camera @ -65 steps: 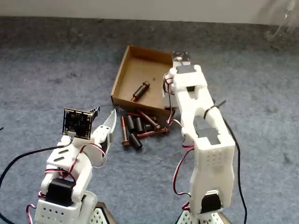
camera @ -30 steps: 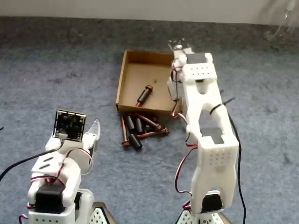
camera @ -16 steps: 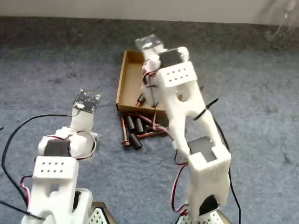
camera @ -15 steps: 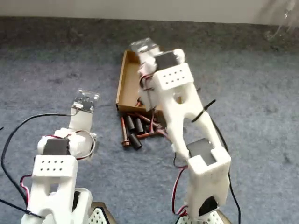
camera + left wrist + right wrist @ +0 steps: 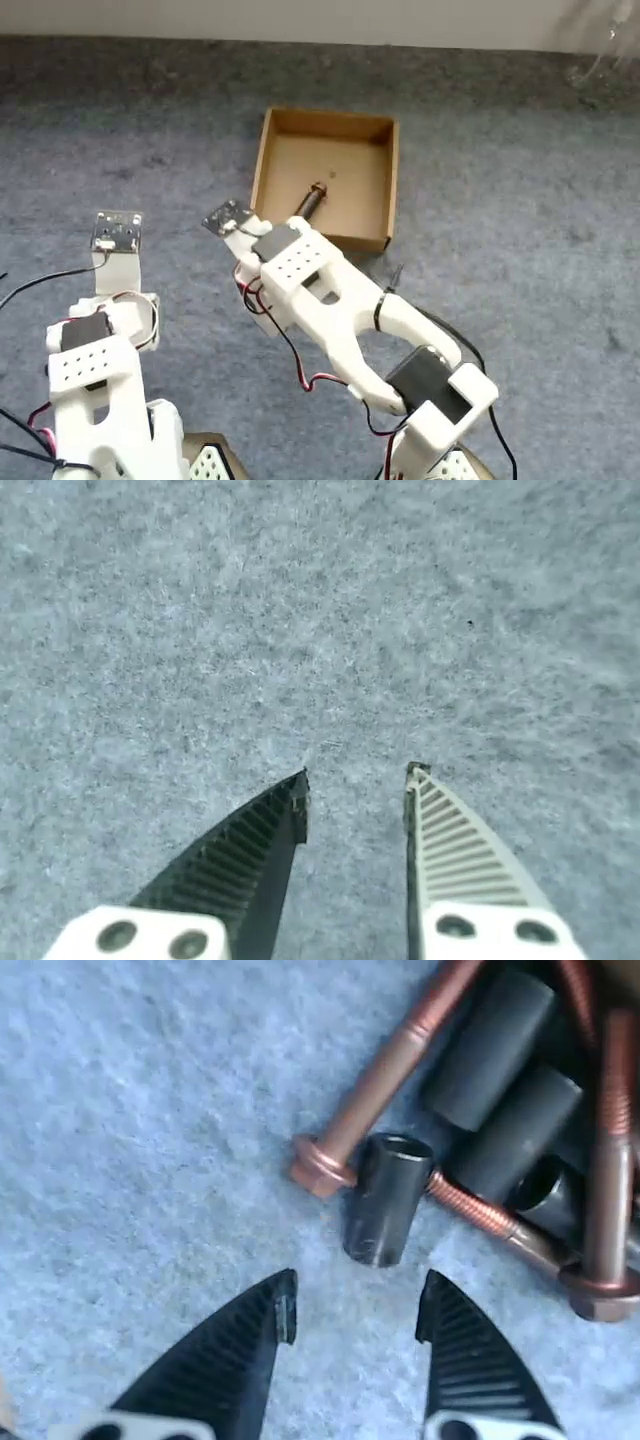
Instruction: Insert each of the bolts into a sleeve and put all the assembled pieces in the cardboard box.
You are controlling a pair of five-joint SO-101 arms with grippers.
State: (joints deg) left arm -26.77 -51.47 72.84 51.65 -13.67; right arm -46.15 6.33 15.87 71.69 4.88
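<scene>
Shows the right end effector (image 5: 357, 1310) spread wide over the grey tabletop (image 5: 540, 300), with a dark sleeve (image 5: 388, 1200) lying just ahead of its parted tips and touching neither. Places a copper bolt (image 5: 395, 1075) just beyond, its flanged head close beside that sleeve's far end and its shank running away from the end effector. Sets further sleeves (image 5: 490, 1045) and bolts (image 5: 608, 1150) in a loose heap ahead and off to one side, one threaded shank passing behind the nearest sleeve. Finds the left end effector (image 5: 357, 785) likewise spread, hanging over grey tabletop well apart from the heap. Frames the cardboard box (image 5: 392, 180) beyond the right arm (image 5: 340, 300), with one assembled piece (image 5: 308, 203), dark with a copper end showing, lying on its floor.
</scene>
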